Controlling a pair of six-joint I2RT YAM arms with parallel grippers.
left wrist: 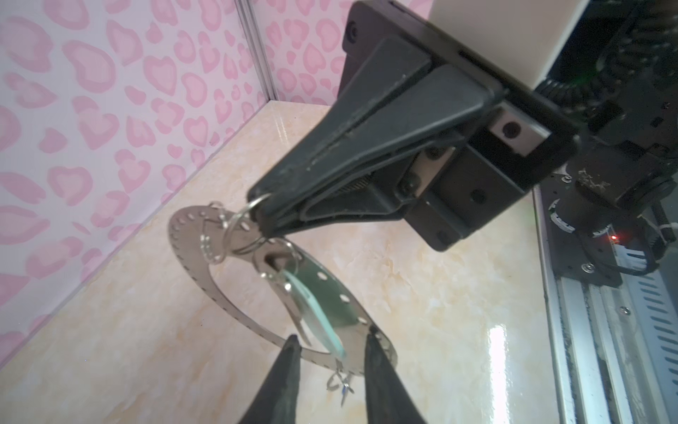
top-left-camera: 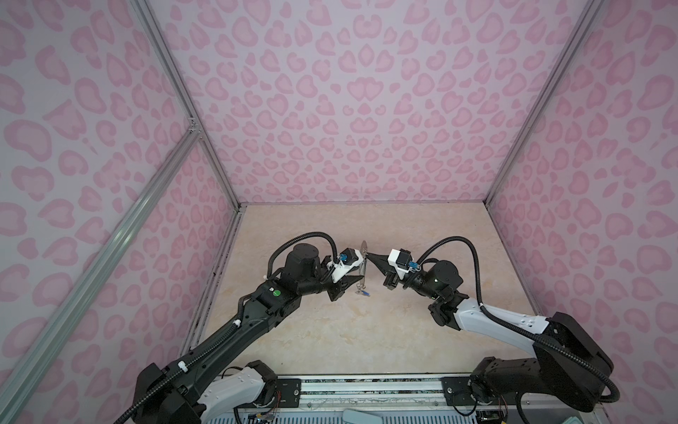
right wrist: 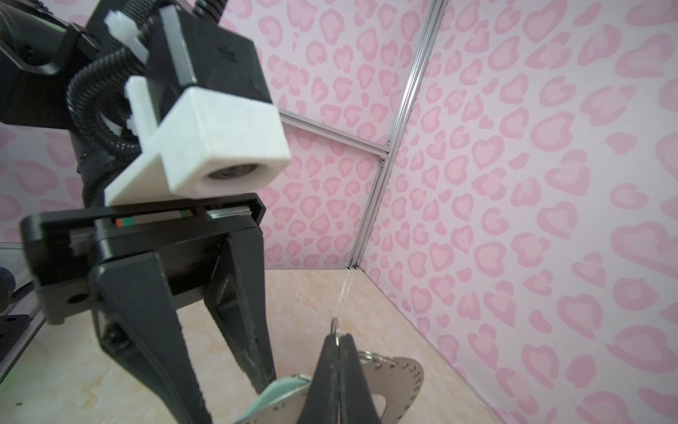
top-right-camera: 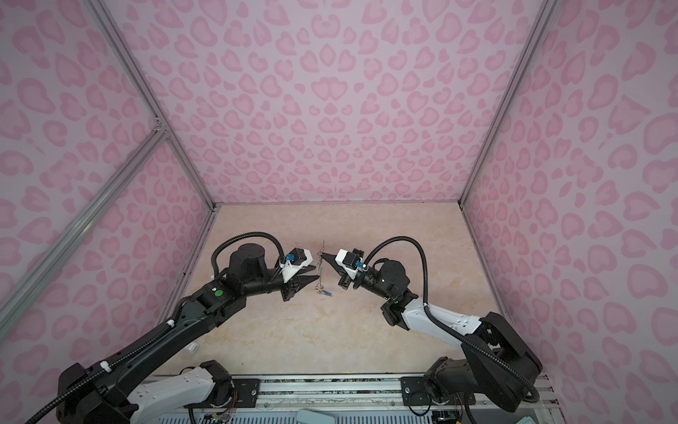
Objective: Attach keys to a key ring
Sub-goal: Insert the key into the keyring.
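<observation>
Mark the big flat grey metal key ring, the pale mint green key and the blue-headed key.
Large flat grey metal key ring [left wrist: 189, 229]: left wrist view, perforated rim.
Pale mint green key [right wrist: 280, 392]: right wrist view, its mint face.
Blue-headed silver key [top-right-camera: 327, 292]: a top view, blue head.

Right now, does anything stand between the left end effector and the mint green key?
Nothing visible does. The open left end effector sits right at the mint green key, which hangs from the key ring.

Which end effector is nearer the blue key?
Left. The left end effector stands open beside the blue key; the right end effector is shut on a wire loop at the key ring's opposite edge.
</observation>
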